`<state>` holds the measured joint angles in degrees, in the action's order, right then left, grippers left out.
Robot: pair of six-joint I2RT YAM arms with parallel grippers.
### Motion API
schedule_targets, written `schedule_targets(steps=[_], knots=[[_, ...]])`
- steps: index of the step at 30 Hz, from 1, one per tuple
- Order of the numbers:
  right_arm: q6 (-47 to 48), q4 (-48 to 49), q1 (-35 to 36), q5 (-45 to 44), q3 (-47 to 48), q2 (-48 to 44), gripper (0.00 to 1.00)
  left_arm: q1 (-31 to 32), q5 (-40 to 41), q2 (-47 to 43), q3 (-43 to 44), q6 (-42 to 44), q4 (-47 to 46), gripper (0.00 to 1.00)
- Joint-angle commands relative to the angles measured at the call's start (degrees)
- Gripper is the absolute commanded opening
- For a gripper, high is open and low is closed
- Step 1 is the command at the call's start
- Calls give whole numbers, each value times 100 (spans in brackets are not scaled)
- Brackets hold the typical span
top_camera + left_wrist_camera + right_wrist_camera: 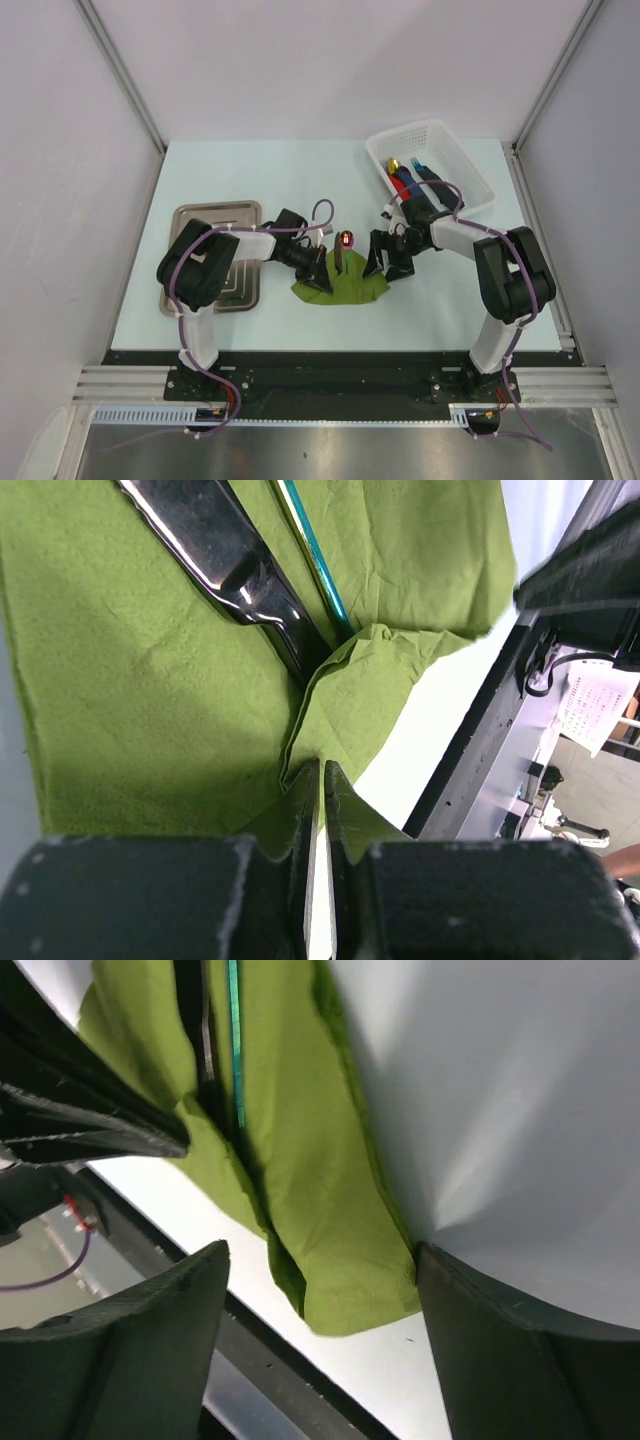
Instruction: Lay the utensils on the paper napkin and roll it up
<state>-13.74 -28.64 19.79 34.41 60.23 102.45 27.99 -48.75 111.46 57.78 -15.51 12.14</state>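
Metal tray [200, 212] at 9 o'clock of the paper napkin [350, 288]. Left arm: elbow bent, forearm low, reaching right. Left claw [321, 780] pinched closed on a raised fold of the napkin. Utensils [235, 565] lie on the napkin, mid-tabletop [300, 170]. Right arm reaches left. Right claw [320, 1260] spread wide, gripping nothing, straddling the napkin's edge. Basket [470, 180] at 1 o'clock.

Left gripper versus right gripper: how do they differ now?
The left gripper is shut, pinching a raised fold of the paper napkin; the right gripper is open and holds nothing. The left gripper sits at the napkin's left side, the right gripper at its right. Both are low over it.
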Motion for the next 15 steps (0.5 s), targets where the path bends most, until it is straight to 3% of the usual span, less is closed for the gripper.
schedule_targets(steps=[1, 5, 15], knots=[[-120, 78, 130, 645, 24, 99, 76, -30, 226, 60, 146, 48, -80, 11], [-252, 183, 69, 926, -2, -58, 69, -30, 217, 60, 146, 39, -98, 11], [-832, 562, 60, 1604, -152, -463, 66, -30, 191, 86, 164, 57, -98, 11]])
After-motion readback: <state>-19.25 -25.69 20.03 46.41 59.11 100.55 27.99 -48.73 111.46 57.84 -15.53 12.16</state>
